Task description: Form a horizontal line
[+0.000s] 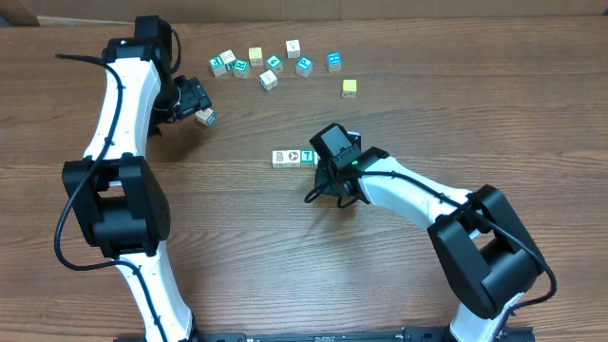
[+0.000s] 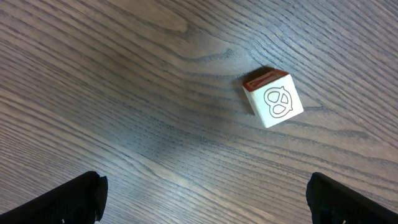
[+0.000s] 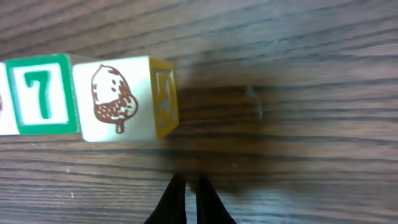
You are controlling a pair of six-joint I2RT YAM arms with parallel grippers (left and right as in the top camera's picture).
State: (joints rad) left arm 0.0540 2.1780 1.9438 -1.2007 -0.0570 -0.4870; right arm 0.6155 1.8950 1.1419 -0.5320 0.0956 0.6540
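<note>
A dark, wood-grained tabletop [image 1: 247,247] carries a short straight row of picture cubes [image 1: 293,158] near its middle, the cubes touching side by side. Toward the far edge lie loose scattered cubes [image 1: 269,68]. A yellow cube [image 1: 350,87] and a white cube [image 1: 206,118] each sit apart from them.

The tabletop [image 1: 237,247] is brown wood grain, streaky and matt, with a faint pale sheen close up. The horizontal line [image 1: 293,158] is made of wooden cubes with smooth, matt painted faces and flat prints. Its acorn cube [image 3: 115,98] has a yellow-painted side. Up and left of the line, a loose cube [image 2: 273,98] has the same smooth white paint. Beside the line, the right arm [image 1: 408,190] has a glossy white plastic shell. The right fingers [image 3: 173,202] are matt black.
</note>
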